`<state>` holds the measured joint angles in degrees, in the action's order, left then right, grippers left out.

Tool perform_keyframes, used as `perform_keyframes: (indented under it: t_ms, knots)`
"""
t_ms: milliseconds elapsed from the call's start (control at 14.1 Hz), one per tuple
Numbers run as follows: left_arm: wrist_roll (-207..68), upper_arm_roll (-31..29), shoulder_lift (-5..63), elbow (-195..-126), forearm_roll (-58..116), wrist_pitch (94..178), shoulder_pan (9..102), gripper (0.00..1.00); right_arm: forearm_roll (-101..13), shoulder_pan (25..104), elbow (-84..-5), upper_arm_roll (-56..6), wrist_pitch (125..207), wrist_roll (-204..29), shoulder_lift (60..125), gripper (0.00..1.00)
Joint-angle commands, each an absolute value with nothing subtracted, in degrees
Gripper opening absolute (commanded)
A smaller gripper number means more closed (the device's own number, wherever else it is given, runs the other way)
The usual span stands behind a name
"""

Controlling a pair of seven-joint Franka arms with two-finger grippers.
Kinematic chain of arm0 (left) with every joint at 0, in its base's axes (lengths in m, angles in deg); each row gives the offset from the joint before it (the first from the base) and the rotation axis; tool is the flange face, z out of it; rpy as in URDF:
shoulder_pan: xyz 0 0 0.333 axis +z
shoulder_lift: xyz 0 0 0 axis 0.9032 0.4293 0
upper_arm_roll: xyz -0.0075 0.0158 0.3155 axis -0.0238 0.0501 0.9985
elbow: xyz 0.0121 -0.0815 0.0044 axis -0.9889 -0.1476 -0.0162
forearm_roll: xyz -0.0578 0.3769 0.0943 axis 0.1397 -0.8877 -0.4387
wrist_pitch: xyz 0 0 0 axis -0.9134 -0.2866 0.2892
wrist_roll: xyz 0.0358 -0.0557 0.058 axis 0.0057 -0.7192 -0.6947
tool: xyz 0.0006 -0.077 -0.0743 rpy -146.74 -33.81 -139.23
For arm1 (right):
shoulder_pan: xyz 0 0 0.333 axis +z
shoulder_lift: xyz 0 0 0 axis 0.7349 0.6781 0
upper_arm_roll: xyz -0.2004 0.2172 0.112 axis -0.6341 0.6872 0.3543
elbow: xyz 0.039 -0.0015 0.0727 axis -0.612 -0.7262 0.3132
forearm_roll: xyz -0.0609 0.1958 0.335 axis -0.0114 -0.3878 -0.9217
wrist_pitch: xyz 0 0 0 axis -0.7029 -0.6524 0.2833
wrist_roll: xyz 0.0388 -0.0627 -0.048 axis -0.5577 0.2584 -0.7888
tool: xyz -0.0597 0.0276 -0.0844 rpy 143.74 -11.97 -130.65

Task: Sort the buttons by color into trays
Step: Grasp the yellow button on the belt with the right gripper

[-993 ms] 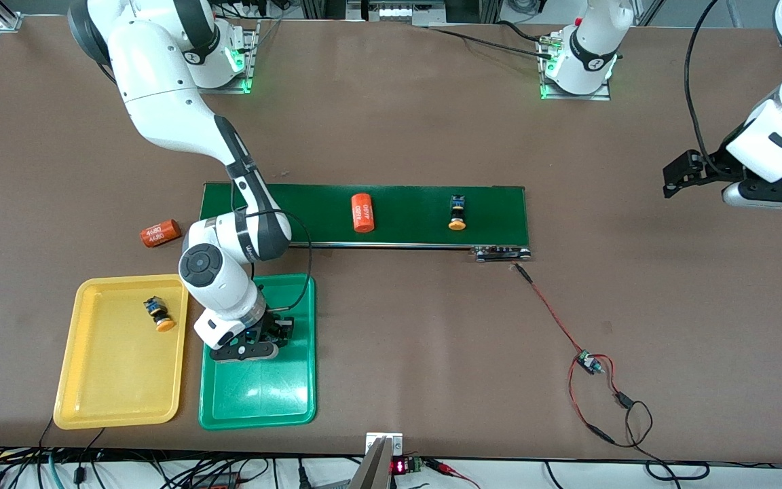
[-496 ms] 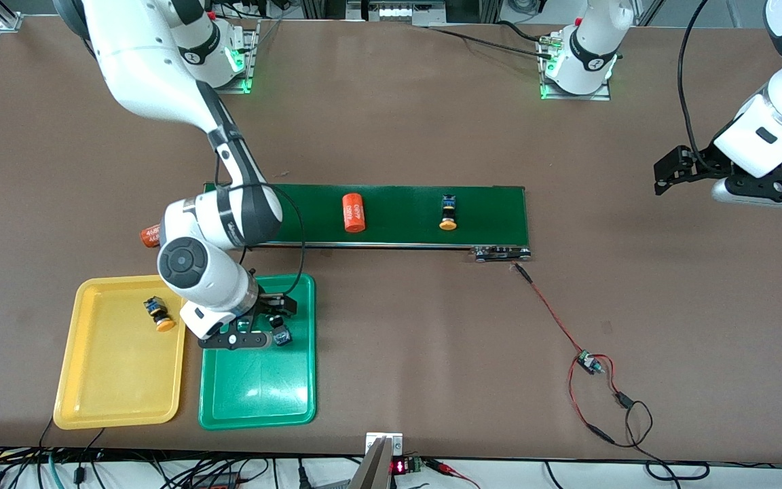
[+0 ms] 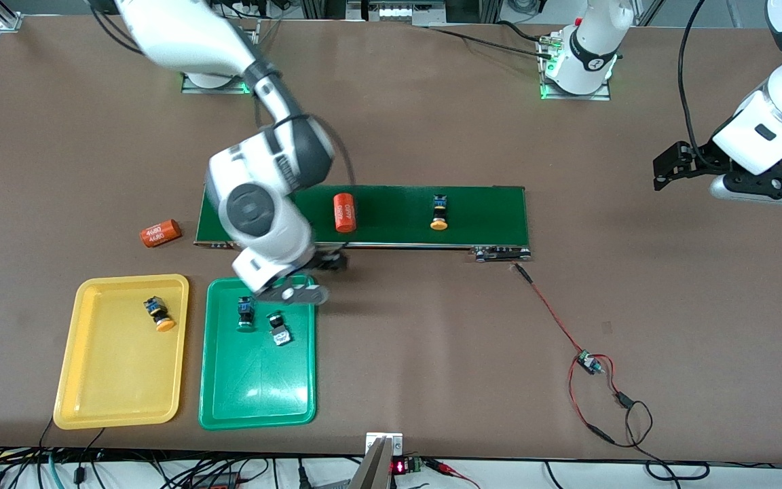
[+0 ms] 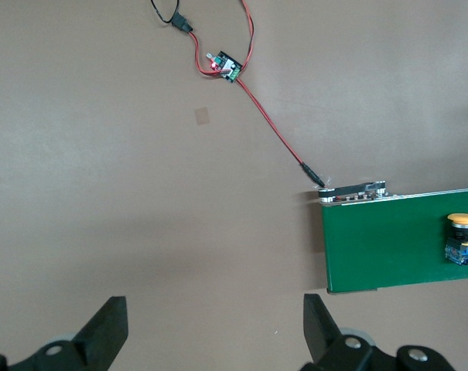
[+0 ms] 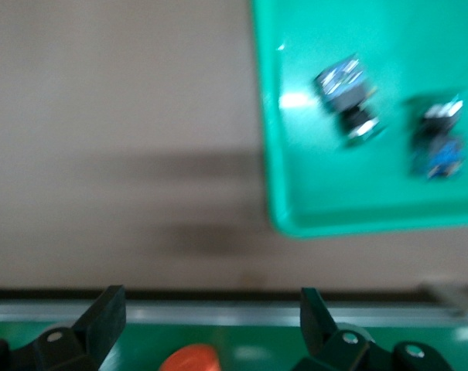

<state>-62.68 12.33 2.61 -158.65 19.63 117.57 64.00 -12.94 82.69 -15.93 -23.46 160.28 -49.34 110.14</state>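
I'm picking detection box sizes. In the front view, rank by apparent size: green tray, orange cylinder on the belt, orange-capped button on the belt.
1. Green plastic tray
2. Orange cylinder
3. Orange-capped button

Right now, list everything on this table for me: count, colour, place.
green tray: one, green, near the front camera, beside the yellow tray
yellow tray: one, yellow, at the right arm's end
green buttons: two, in the green tray, side by side
orange-yellow buttons: two; one in the yellow tray, one on the belt
belt: one, dark green, farther from the camera than the trays
orange cylinders: two, white numbers; one on the belt, one on the table beside the belt's end
circuit board: one, on red-black wires, toward the left arm's end
right pincer: open, empty, over the green tray's corner
left pincer: open, empty, waiting over bare table
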Motion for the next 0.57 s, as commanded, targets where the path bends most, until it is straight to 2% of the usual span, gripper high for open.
perform_keyframes:
  t_ms: [0, 496]
  knots:
    - [-62.5, 12.0, 2.3, -157.8, 18.1, 116.2, 63.9, 1.00, -12.7, 88.9, -18.8, -24.0, 159.7, -41.2, 108.9, 1.00]
    - [-62.5, 11.9, 2.3, -157.7, 18.1, 116.2, 63.9, 1.00, -14.8, 95.7, -19.8, -24.0, 162.2, -31.2, 109.9, 1.00]
